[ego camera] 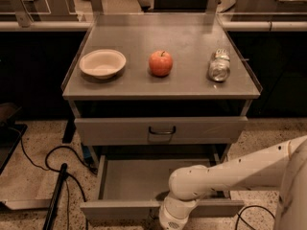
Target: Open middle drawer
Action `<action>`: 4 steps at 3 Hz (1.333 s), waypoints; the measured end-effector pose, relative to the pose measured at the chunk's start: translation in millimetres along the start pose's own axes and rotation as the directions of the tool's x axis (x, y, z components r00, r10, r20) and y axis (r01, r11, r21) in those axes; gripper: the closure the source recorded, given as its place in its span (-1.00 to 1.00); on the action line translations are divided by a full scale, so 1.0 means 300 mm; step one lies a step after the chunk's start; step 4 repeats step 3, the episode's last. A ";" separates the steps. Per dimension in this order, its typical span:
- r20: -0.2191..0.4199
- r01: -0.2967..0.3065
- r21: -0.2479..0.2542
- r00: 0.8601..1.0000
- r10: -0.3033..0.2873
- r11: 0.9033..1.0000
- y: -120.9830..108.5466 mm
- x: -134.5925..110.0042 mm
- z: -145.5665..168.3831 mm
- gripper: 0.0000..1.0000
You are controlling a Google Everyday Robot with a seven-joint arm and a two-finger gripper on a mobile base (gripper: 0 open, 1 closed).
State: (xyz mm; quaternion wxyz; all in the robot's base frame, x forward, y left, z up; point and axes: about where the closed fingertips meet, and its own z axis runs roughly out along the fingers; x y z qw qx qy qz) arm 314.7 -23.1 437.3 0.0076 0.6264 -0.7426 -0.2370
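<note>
The middle drawer (120, 209) of the grey metal cart stands pulled far out toward me. Its inside (139, 178) shows bare. Its handle is hidden behind my arm. My white arm reaches in from the right, and its wrist (173, 215) sits over the centre of the drawer front at the bottom edge of the camera view. My gripper hangs below the wrist, outside the view. The top drawer (115, 130) above is shut, with its dark wire handle (161, 130) at the centre.
On the cart top (187, 83) stand a white bowl (102, 63) at the left, a red apple (160, 63) in the middle and a can lying on its side (219, 66) at the right. Black cables (45, 159) and a dark pole (55, 195) lie on the speckled floor at the left.
</note>
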 end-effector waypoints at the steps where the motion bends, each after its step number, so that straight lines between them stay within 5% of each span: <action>1: -0.013 -0.028 -0.021 1.000 0.028 0.999 0.012 0.053 0.051 -1.00; 4: -0.020 -0.058 -0.046 0.998 0.057 0.997 0.061 0.095 0.079 -1.00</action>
